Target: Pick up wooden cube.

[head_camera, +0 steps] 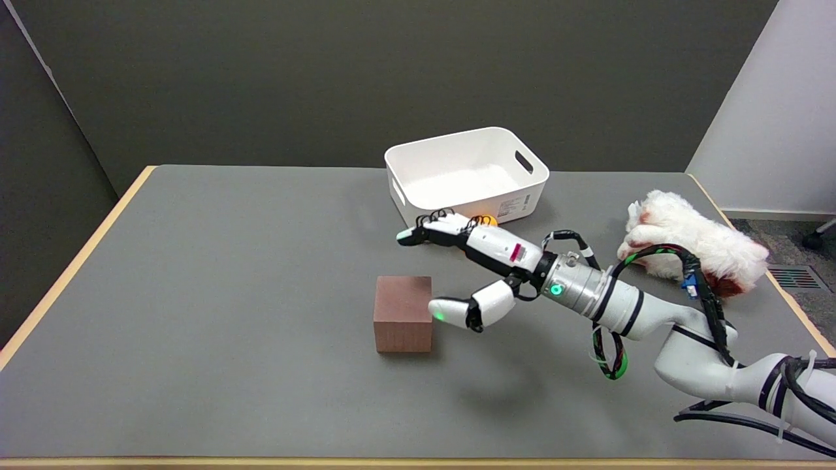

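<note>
The wooden cube [403,313] sat just below the middle of the frame on the grey table [215,294]. It looked rigid, with flat matte faces that should resist slipping, and probably moderately light; opposite side faces seemed the best place to grip. The right hand [480,271] reached in from the lower right, fingers spread apart and holding nothing, its thumb tip at the cube's right face, the other fingers extended above and beyond it.
</note>
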{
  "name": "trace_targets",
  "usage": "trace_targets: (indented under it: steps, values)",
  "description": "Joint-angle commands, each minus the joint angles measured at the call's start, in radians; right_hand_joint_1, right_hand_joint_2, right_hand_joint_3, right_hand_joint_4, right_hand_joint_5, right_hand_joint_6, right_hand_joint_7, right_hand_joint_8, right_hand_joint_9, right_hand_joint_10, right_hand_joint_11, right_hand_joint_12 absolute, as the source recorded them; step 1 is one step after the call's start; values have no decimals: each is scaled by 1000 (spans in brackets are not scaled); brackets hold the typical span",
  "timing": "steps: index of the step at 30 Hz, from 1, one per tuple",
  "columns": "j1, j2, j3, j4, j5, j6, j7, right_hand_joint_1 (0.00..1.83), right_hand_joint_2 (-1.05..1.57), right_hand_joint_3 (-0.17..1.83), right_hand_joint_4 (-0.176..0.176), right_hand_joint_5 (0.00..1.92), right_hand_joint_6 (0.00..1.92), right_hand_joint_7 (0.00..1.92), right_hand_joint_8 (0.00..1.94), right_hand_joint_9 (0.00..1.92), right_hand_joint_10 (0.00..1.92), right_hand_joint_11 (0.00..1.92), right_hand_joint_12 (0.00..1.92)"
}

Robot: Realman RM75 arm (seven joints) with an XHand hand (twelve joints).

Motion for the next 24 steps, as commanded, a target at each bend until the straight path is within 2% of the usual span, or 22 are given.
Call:
trace_targets:
  steps: [1, 3, 11, 14, 19, 24]
  values:
    - [19, -21, -6, 61, -189, -89, 5, 562, 559, 899, -63, 218, 469, 266, 411, 82, 687, -1, 873]
    - [24, -22, -12, 64, -193, -92, 5, 547, 579, 835, -63, 235, 424, 292, 347, 87, 684, -1, 870]
    - [68, -68, -43, 40, -220, -107, -1, 491, 567, 817, -65, 234, 424, 285, 338, 88, 680, -1, 887]
    - [89, -94, -71, 24, -234, -127, -1, 448, 518, 919, -71, 190, 490, 223, 433, 72, 681, -1, 893]
    - [110, -146, -115, -15, -243, -181, -12, 437, 517, 917, -75, 177, 480, 212, 426, 63, 677, -1, 881]
    - [107, -174, -120, -7, -254, -279, -90, 444, 520, 916, -83, 161, 469, 191, 419, 39, 668, -1, 847]
